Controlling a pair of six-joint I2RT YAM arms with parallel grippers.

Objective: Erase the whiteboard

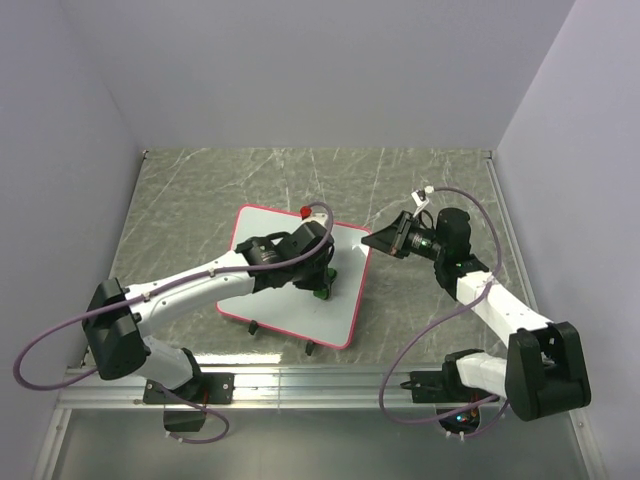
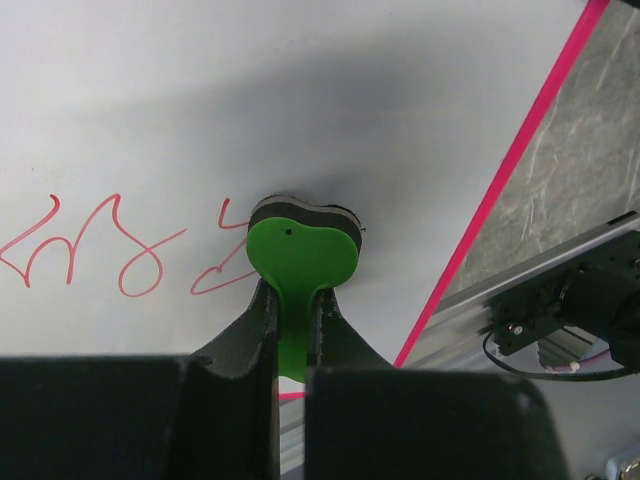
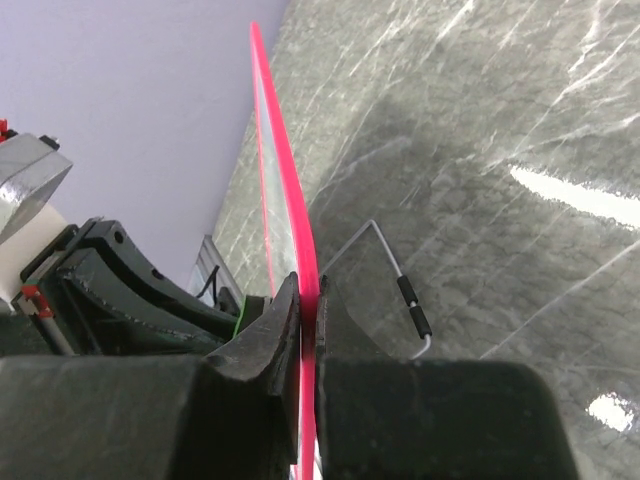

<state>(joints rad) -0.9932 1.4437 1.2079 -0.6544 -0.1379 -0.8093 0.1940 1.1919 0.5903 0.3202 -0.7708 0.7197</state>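
The whiteboard [image 1: 285,310], white with a thin red-pink frame, lies tilted on the grey table. In the left wrist view red scribbles [image 2: 90,245] run across the whiteboard [image 2: 300,90]. My left gripper [image 1: 322,285] is over the board's right half, shut on the stem of a green eraser [image 2: 300,255], whose dark pad presses on the board at the right end of the scribbles. My right gripper [image 1: 372,242] is shut on the board's right edge; in the right wrist view its jaws [image 3: 308,300] pinch the red frame [image 3: 285,190] edge-on.
Two black clips [image 1: 256,327] stick out of the board's near edge. A small red object [image 1: 307,211] sits on the left gripper's wrist. A bent wire with a black sleeve [image 3: 412,305] lies beside the right gripper. An aluminium rail [image 1: 330,385] runs along the near table edge, and walls enclose the other sides.
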